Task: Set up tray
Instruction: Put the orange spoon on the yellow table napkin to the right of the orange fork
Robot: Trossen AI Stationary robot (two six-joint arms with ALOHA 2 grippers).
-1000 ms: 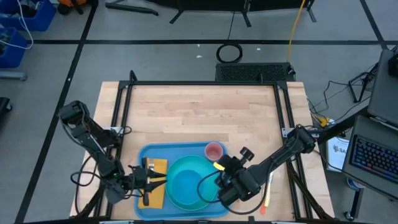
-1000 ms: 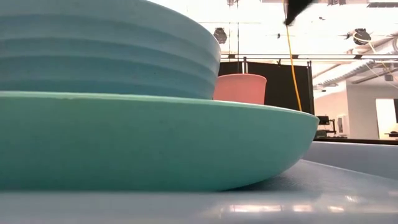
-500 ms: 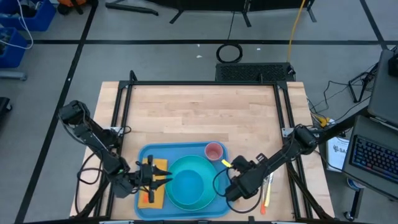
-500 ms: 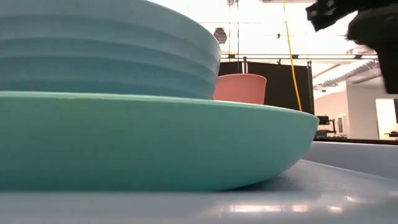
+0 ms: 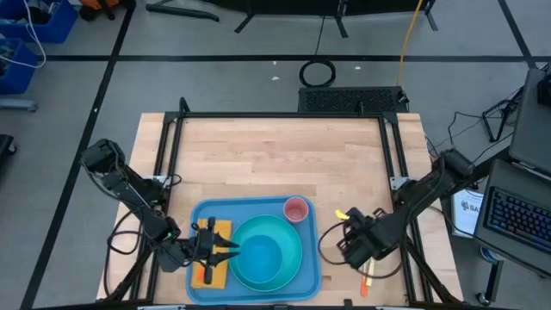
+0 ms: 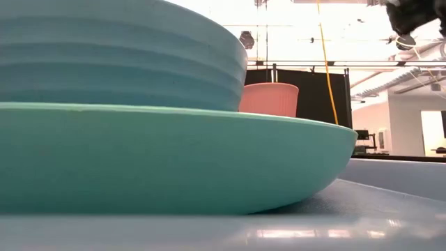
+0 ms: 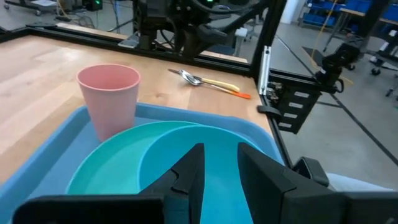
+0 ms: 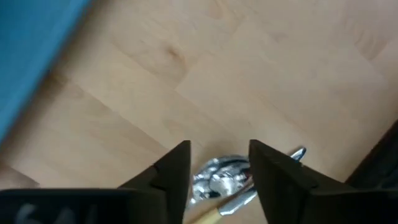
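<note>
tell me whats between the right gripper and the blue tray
Only bare wooden table. In the high view the right gripper hangs off the tray's right edge, with nothing in the gap; the cutlery lies right under the gripper.

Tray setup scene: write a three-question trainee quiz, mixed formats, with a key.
1. True or false: the pink cup stands inside the blue tray.
2. The right gripper hovers over: A) the teal bowl B) cutlery on the bare table C) the napkin.
3. Fill in: the teal bowl sits on the teal ____.

Key: 1 true; 2 B, the cutlery lies outside the tray; 3 plate.
</note>
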